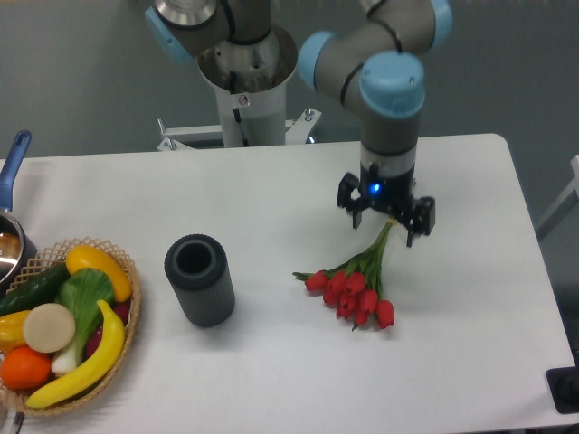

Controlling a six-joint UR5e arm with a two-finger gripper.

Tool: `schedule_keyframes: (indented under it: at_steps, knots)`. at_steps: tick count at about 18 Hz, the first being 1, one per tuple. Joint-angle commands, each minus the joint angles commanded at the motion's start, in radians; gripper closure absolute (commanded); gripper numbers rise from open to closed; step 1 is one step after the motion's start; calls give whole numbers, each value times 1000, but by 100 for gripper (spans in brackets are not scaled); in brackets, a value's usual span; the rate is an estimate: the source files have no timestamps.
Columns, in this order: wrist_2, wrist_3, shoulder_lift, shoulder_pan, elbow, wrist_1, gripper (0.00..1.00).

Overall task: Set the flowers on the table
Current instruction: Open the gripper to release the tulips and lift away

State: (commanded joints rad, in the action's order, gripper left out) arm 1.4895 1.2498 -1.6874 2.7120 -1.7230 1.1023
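The flowers (353, 287), a bunch of red tulip buds on green stems, lie flat on the white table (271, 190), right of centre. Their buds point toward the front left and the stem ends toward the back right. My gripper (387, 217) hovers just above the stem ends with its fingers spread wide apart. It is open and holds nothing; the stems run up between the fingers without being pinched.
A dark grey ribbed vase (199, 279) stands upright left of the flowers. A wicker basket (121, 357) of fruit and vegetables sits at the front left corner. A pot with a blue handle (13, 163) shows at the left edge.
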Motion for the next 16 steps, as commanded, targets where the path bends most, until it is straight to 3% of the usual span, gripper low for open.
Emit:
schedule_keyframes:
  at_steps: [3, 5, 12, 16]
  knots:
    - [-3, 130, 15, 64, 92, 196, 0]
    - [-3, 244, 29, 92, 123, 270, 0]
    - [-60, 595, 89, 245, 111, 355, 0]
    - [-64, 629, 95, 259, 109, 366, 0]
